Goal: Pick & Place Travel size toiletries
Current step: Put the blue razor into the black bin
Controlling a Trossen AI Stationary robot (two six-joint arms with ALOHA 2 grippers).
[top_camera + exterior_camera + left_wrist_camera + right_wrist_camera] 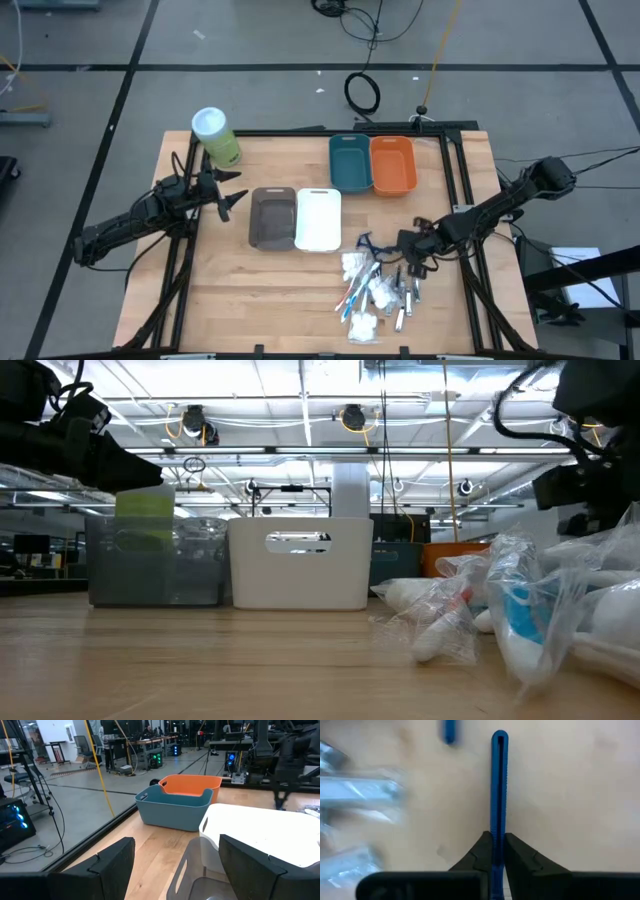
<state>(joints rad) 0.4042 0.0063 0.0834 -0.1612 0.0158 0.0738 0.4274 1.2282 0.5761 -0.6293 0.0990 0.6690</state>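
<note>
Pinched between the right gripper's (497, 851) fingers, a dark blue razor (499, 785) lies on the desk (250, 290) beside the toiletries pile (375, 290). Left gripper (235, 195) hovers wide near the brown bin (272, 217).

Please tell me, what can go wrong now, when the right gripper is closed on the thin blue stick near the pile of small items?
1. The right gripper pinches the blue razor handle at one end only, so the long free part may swing or slip out during lifting.
2. The toiletries pile lies right beside the grip, with wrapped packets close by; a lift could drag or scatter them.
3. The left gripper waits open beside the brown bin, so a delivery there could crowd both arms.
</note>
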